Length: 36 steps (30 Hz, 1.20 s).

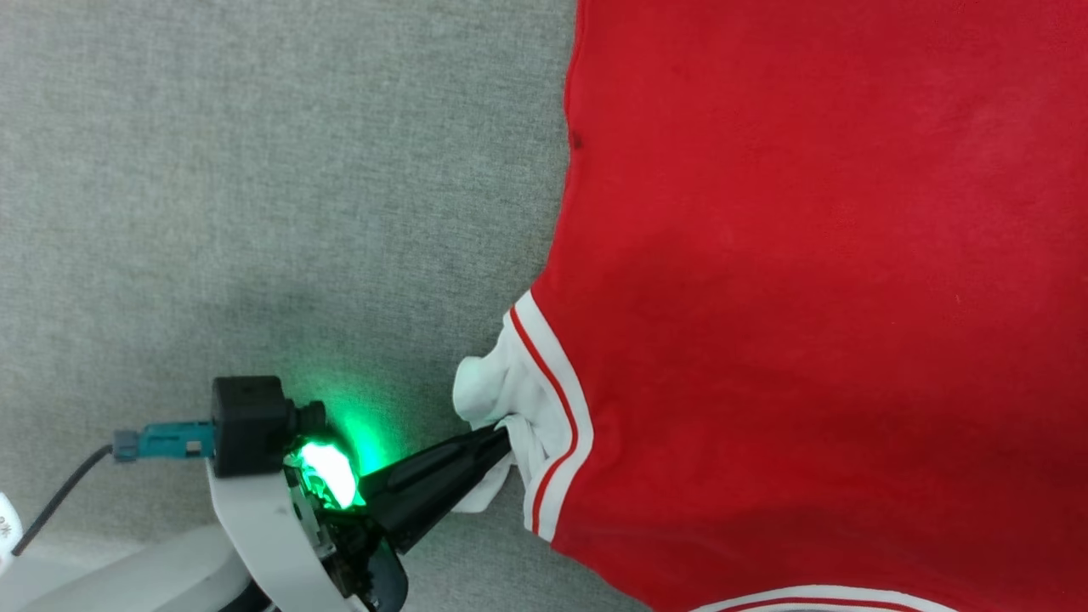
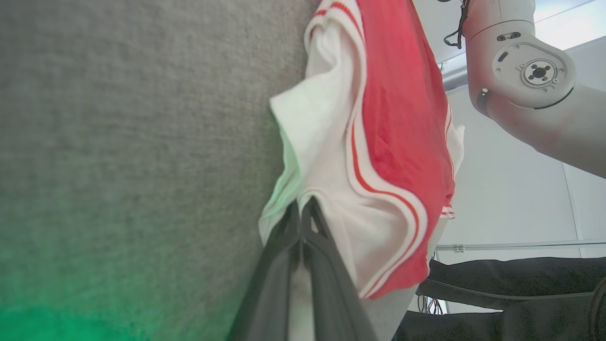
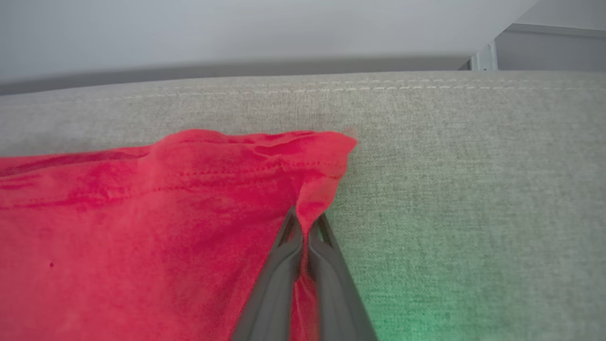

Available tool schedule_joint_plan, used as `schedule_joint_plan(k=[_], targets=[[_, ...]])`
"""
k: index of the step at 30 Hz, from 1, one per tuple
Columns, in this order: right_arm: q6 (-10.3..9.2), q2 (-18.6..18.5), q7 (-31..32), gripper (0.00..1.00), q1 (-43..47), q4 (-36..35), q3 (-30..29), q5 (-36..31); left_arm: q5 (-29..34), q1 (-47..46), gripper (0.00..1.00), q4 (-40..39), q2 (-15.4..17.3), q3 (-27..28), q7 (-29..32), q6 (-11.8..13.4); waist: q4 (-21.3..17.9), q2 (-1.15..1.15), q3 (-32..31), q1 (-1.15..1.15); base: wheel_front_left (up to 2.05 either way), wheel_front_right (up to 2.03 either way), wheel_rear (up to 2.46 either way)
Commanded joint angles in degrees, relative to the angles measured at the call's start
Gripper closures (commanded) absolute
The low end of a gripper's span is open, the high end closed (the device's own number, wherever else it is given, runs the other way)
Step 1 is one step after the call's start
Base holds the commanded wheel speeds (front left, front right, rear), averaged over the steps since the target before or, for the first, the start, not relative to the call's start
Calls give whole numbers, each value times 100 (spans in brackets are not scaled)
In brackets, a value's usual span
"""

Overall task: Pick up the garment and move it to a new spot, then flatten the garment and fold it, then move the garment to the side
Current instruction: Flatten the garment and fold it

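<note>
Head view: saw the garment (image 1: 807,255) spread flat on the grey surface (image 1: 255,170), left gripper (image 1: 506,439) clamped on its white sleeve (image 1: 497,382). In the right wrist view, found the right gripper (image 3: 305,217) pinched together on a red hem corner (image 3: 331,147), near the surface's stitched edge (image 3: 378,88). Judged it light, limp, quick to bunch and slide; best held at corners and hems, pulled taut.

Bright, even light; green glow (image 1: 336,472); wrist-view foregrnd soft.
</note>
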Motion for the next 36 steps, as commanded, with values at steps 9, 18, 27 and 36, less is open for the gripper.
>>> schedule_joint_plan(k=[9, 18, 27, 36], targets=[[-4, -271, -179, 100, 997, -65, 501, 728, -74, 207, 100, 891, -303, 488, 82, 262, -151, 0, -779, 0, 0, 0, 0], [-5, -1188, 286, 100, 3180, -1810, 1192, 2385, 9, 687, 100, 875, -226, 822, 66, 202, -450, 0, -1646, 0, 0, 0, 0], [-5, -1102, 759, 100, 6168, -3943, 548, 3375, 55, 1010, 100, 939, -215, 1067, 67, 167, -807, 0, -2207, 0, 0, 0, 0], [-4, -378, 726, 100, 8261, -5025, 547, 3577, 139, 1294, 100, 909, -164, 1201, 67, 167, -1159, 0, -2420, 0, 0, 0, 0]])
